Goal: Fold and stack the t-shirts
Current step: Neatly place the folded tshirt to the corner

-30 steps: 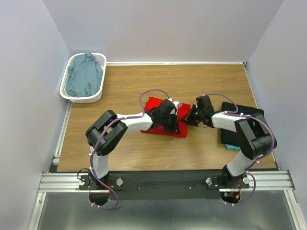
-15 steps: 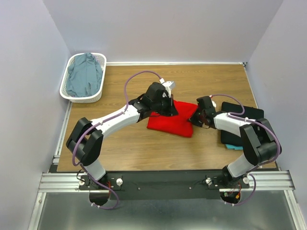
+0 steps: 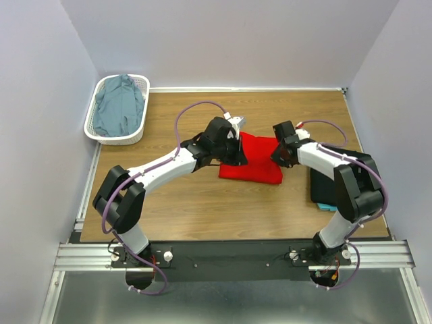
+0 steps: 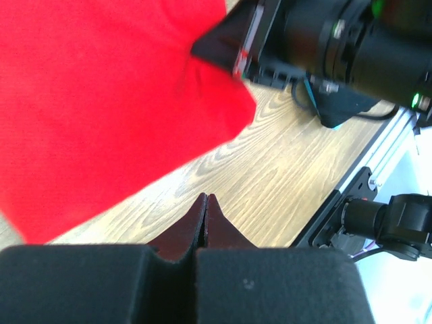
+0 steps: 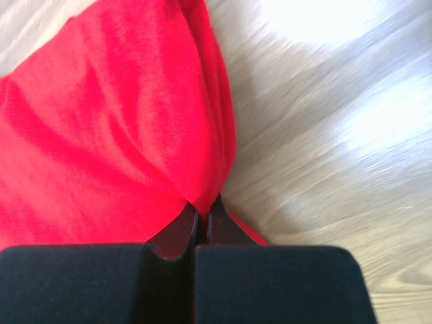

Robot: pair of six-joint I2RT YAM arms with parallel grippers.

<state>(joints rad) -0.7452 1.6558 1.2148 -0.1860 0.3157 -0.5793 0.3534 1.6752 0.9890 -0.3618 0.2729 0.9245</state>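
Pale lavender walls (image 3: 236, 40), wood-grain table (image 3: 270, 209), aluminium rail (image 3: 81, 256) along near edge, even light.

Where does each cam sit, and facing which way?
Top: above and behind the robot, facing down on the table; shows left arm, right arm, red shirt, basket.
Left wrist: looks past the shut left claw at wood, the shirt and the right arm.
Right wrist: looks past the right claw, shut on the shirt's edge.
Shared: all three see the red shirt.
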